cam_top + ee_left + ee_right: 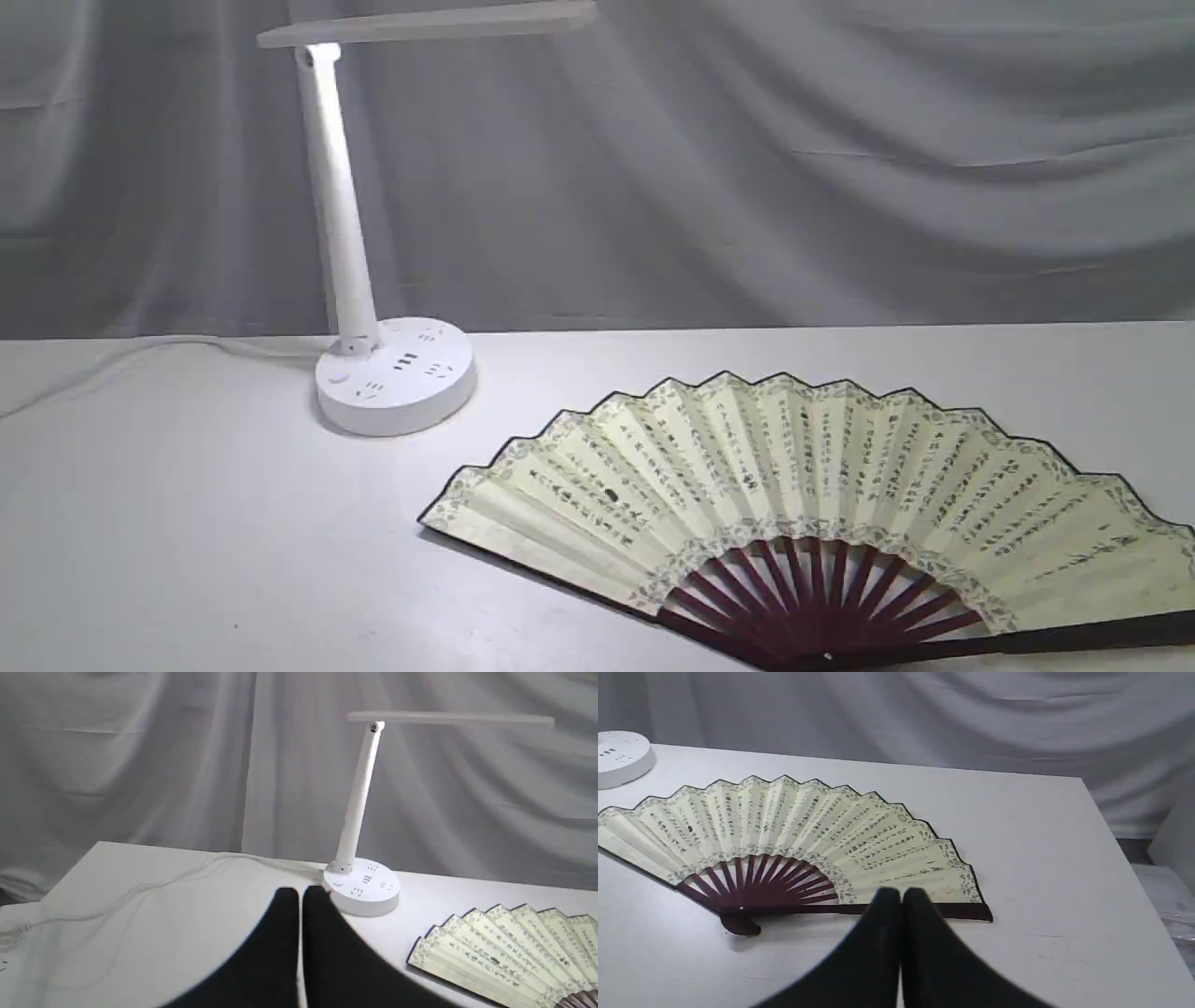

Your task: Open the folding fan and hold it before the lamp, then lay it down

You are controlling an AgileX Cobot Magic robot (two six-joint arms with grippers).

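My right claw (902,893) is pinched together with nothing in it, both fingers meeting above the table (1041,835). Just ahead of its tips lies the fan (784,821), spread fully open and flat. Its dark edge stick is the part nearest the tips, and the pivot sits further along to one side. My left claw (301,891) is likewise closed and empty. The lamp (359,802) stands just beyond it, lit, with its cord (140,889) trailing away across the table.

I judge the fan is already laid down, so the main danger now is a careless move. If I drop the right claw, its closed tips would shove the edge stick and slide the fan or crumple the paper pleats. If I swing the left claw forward, it could clip the round base or the tall thin stem and tip the lamp. It could also snag the cord and drag the lamp along.
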